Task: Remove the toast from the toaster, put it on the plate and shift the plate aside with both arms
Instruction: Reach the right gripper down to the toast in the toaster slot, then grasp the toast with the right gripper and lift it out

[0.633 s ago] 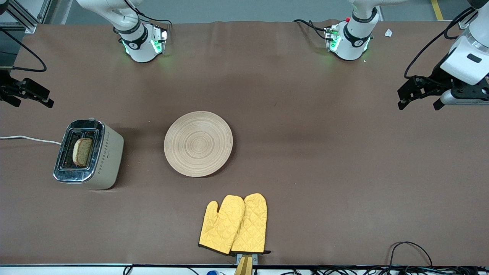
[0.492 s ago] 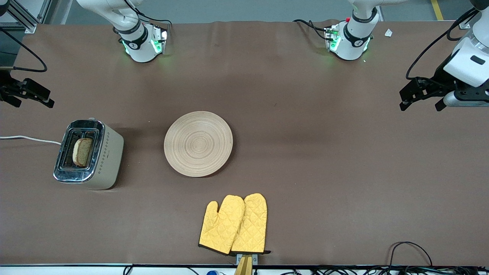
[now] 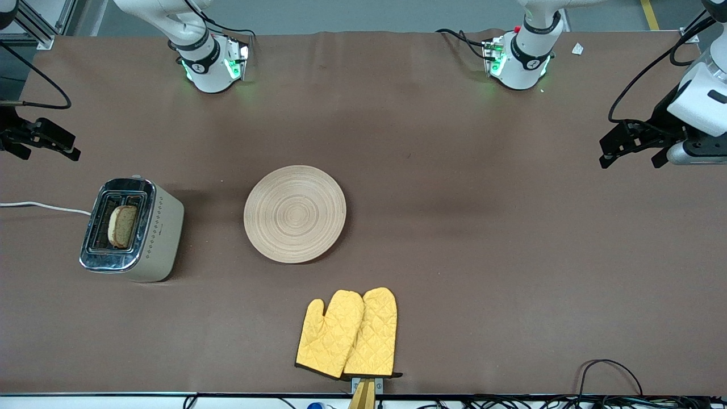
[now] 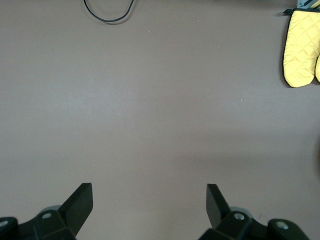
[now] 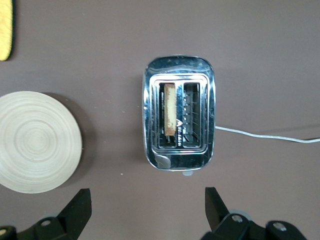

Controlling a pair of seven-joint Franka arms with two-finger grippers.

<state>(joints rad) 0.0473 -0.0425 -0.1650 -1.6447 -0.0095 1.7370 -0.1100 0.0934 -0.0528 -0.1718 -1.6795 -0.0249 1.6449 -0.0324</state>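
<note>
the right arm's black two-finger tool (image 5: 148, 210) hangs with its fingers spread wide and empty, at the right arm's end of the tabletop, and its wrist view looks straight down on the boxy toaster with the shiny chrome top and cream-beige sides (image 3: 132, 229), apparently so the slots can be lined up before any descent. one slice of light brown speckled toast with a darker crust (image 3: 122, 225) stands on edge in one of the two slots, its top proud of the chrome, which should leave an edge to pinch. the toaster's white cord (image 3: 42, 207) trails off toward the table's edge.

beside the toaster, toward the middle, lies the round, shallow, light wooden plate with ring grain (image 3: 295, 213), bare and within short reach, a likely landing spot for the slice. nearer the front camera than the plate rest two yellow quilted oven mitts (image 3: 347, 334), side by side and touching.

the left arm's black two-finger tool (image 3: 630, 149) waits, fingers likewise apart and holding nothing, over bare brown tabletop (image 4: 150, 110) at its own end, well apart from the plate. no step of the task is done yet.
</note>
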